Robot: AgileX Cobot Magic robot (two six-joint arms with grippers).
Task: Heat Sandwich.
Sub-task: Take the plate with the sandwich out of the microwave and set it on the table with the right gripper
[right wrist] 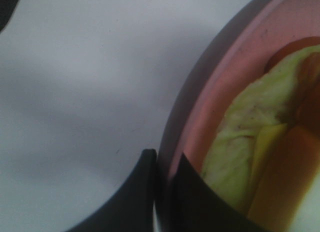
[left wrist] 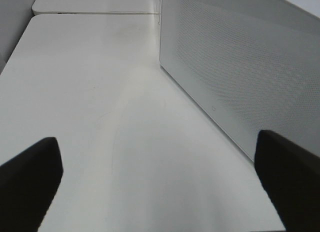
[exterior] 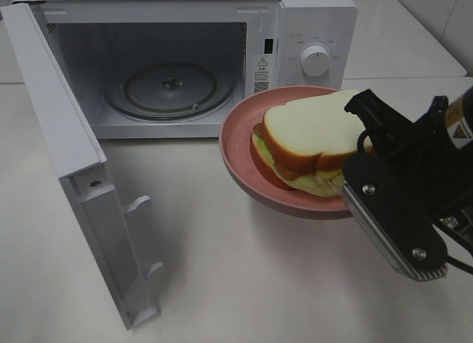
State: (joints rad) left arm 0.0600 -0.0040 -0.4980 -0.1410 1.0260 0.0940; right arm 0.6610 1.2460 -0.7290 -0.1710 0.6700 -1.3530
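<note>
sandwich point(exterior: 314, 140) sits on the pink plate point(exterior: 240, 147) my right gripper point(right wrist: 164, 164) has pinched by the rim, lifted just in front of the open microwave point(exterior: 170, 58), whose turntable point(exterior: 170, 90) lies ahead and leftward, while my left gripper point(left wrist: 160, 182) hangs wide open, holding nothing, beside the microwave's wall.

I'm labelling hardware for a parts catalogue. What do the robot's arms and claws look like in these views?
The right claw is matte black with angular plates, silver screws and a long ribbed grey pad along one finger. A black cable runs beside it, and a yellow-and-white sticker sits on the arm behind. Of the left claw only two dark, rounded black fingertips show; its arm is out of view.
</note>
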